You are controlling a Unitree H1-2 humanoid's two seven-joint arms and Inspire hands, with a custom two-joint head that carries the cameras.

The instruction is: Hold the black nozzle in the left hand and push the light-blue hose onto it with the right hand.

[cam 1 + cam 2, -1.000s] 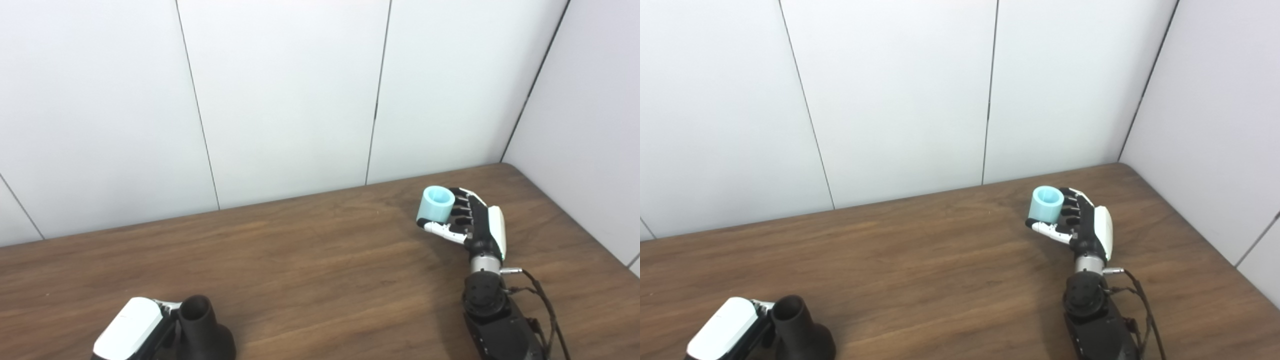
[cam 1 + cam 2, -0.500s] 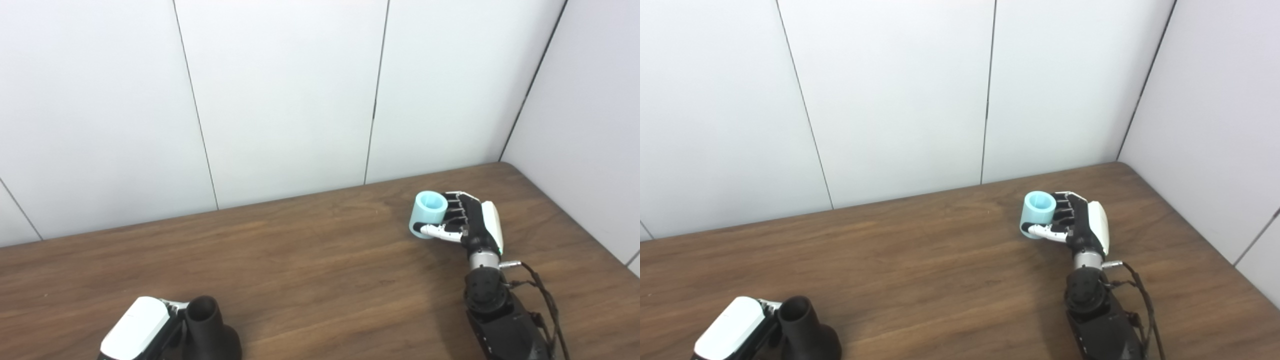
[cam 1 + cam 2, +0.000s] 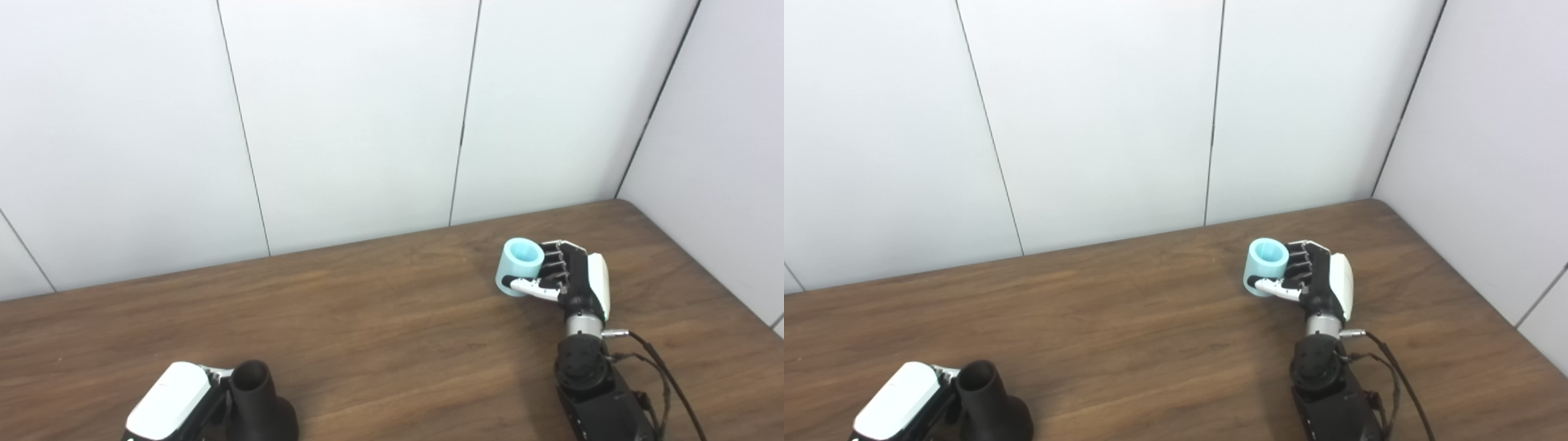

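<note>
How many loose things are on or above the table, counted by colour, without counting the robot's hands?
Black: 1, the black nozzle, held by the left hand.
Light blue: 1, the light-blue hose, gripped in the fingers of the right hand.
Total: 2.

a short light-blue hose (image 3: 519, 266), really a stubby hollow cylinder with thick walls, sits toward the far right of the brown wooden bench (image 3: 380, 318). its open end faces up and slightly toward the camera, tilted a little. the right hand (image 3: 566, 278) wraps around its right side. well apart, at the near left edge, a black nozzle (image 3: 256, 401) stands upright, a narrow open tube rising from a wider flared base, with the left hand (image 3: 177, 409) against its left side.
</note>
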